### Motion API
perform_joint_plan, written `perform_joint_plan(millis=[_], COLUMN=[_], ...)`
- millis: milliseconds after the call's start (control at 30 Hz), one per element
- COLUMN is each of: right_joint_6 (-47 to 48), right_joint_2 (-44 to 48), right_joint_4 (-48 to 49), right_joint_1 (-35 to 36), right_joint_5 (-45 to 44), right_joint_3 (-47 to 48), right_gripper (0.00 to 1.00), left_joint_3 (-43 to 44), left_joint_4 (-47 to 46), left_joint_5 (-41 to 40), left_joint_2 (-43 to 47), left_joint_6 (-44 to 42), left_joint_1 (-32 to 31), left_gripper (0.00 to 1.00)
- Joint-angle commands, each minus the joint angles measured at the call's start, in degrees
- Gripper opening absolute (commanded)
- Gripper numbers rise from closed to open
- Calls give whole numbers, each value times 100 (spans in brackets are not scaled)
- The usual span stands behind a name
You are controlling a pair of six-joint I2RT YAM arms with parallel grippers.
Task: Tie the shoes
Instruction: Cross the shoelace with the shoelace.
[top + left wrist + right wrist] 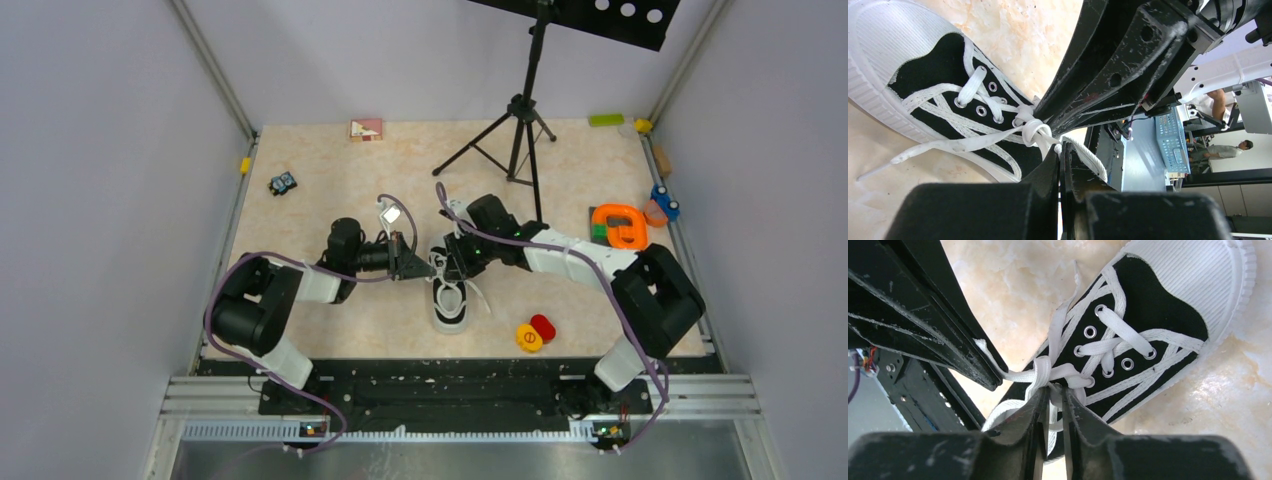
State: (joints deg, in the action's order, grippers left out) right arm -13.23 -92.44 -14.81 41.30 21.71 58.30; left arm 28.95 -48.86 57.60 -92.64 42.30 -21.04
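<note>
Clamped shut on white flat laces (1120, 327) with left tool (1062, 149) and right tool (1054, 390), either side of the knot (1042, 369) on small black canvas sneaker (1158, 305), likely for cinching.

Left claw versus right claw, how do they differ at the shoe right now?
The left claw comes at the shoe from the left, the right claw from the right. The left claw pinches the lace slightly out from the knot; the right claw pinches right beside it. Both are shut on white lace.
</note>
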Motion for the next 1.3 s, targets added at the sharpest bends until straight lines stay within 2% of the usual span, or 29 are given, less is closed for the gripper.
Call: perform_joint_plan(millis=[0, 100, 900, 1267], right_joint_6=[5, -50, -489, -1061], right_joint_2=[-93, -98, 788, 1032], right_joint_4=[246, 271, 438, 792], right_joint_1=[102, 102, 49, -146], right_joint_5=[95, 126, -668, -966], right_joint_3=[246, 228, -238, -665], right_gripper=[10, 0, 0, 0], left_joint_3=[138, 121, 93, 78], left_joint_4=[-185, -185, -170, -90], left_joint_5=[89, 85, 16, -3], left_joint_2=[148, 150, 189, 162], left_joint_6=[-3, -11, -42, -75], left_joint_1=[30, 30, 172, 188], left_gripper=[0, 0, 0, 0])
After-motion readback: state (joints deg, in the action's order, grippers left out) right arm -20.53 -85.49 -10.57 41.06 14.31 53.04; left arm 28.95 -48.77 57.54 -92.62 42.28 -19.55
